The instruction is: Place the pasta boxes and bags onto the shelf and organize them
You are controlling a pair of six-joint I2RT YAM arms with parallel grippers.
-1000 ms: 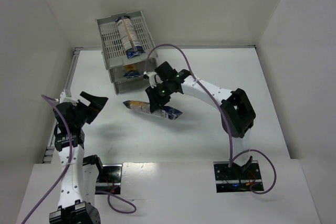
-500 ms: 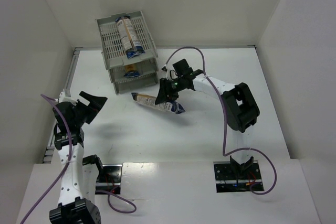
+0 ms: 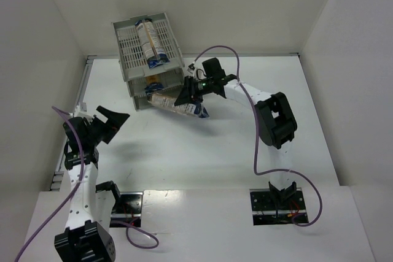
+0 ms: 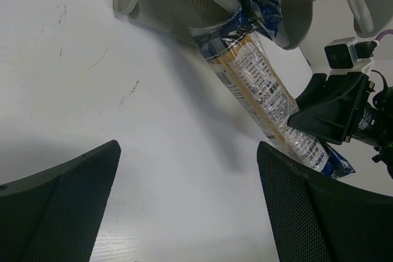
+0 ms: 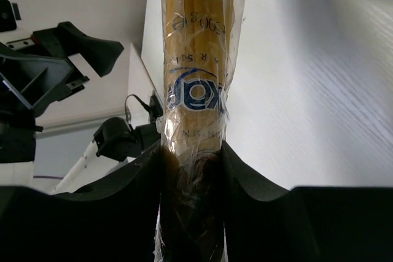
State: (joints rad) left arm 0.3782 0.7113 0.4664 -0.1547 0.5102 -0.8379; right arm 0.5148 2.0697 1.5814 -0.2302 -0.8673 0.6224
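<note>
We find the right hand (image 3: 186,96) clamped on a long clear packet of orange-yellow pasta (image 3: 167,102). The packet's 10 o'clock end lies at the lowest tray's mouth of the light grey slotted plastic shelf (image 3: 129,47), which stands at 11 o'clock on the white desk (image 3: 221,145). The left hand (image 3: 109,122) stands wide and empty at 8 o'clock.

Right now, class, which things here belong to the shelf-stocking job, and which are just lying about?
Job: shelf; top-tray packet; lower-tray packet; held packet, in the right gripper.
Just there: open left gripper; purple cables; table.
</note>
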